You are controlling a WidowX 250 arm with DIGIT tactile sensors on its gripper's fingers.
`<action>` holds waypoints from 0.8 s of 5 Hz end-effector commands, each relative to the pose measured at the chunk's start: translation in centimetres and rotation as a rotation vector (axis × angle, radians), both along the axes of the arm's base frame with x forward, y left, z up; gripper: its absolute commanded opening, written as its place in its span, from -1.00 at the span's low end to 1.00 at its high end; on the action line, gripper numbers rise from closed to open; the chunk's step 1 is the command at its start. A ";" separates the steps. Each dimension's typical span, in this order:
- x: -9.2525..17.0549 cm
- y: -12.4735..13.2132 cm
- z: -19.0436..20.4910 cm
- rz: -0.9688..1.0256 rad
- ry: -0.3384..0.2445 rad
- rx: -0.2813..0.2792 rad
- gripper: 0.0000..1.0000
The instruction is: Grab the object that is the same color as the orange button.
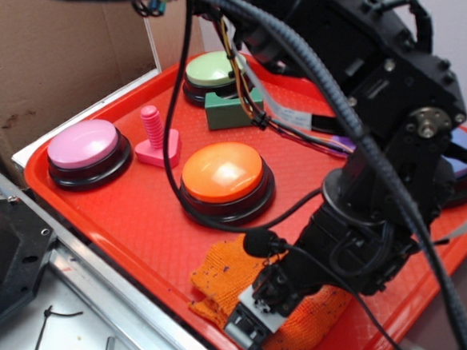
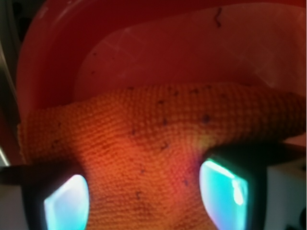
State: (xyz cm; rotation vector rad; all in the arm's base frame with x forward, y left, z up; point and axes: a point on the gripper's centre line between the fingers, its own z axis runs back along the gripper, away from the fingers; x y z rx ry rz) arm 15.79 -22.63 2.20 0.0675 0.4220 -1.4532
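The floppy orange knitted cloth with small dark specks point(image 1: 222, 282) lies crumpled at the near edge of the red plastic tray point(image 1: 146, 225), just in front of the large glossy orange dome button on its round black base point(image 1: 222, 174), whose colour it matches. The black gripper point(image 1: 261, 301) is down on the cloth's middle. In the wrist view the knit point(image 2: 158, 158) bulges up between the two fingers point(image 2: 223, 191), which stand at a middling width with cloth filling the gap and touching both inner faces (whether they are pinching firmly or only flanking the fold, I cannot tell).

To do the grab well, I judge the jaws should close fully on that raised ridge, since a soft knit compresses a good deal and a half-closed grip would let it slide out. The lift should go straight up and slowly, so the trailing edges peel off the tray without snagging.

Farther out sit the pink dome button point(image 1: 87, 145), the pink pegged block point(image 1: 156, 141), the green dome button point(image 1: 211, 69) and the green block point(image 1: 230, 111), all well apart from the cloth and no hindrance.
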 end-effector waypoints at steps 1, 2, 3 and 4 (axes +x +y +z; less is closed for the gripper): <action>0.0 0.0 0.0 0.000 0.000 0.000 1.00; 0.0 0.0 0.0 0.000 0.000 0.000 -1.00; 0.1 0.0 -0.2 0.003 0.003 -0.004 -1.00; 0.3 0.0 -0.4 0.002 0.006 -0.010 -1.00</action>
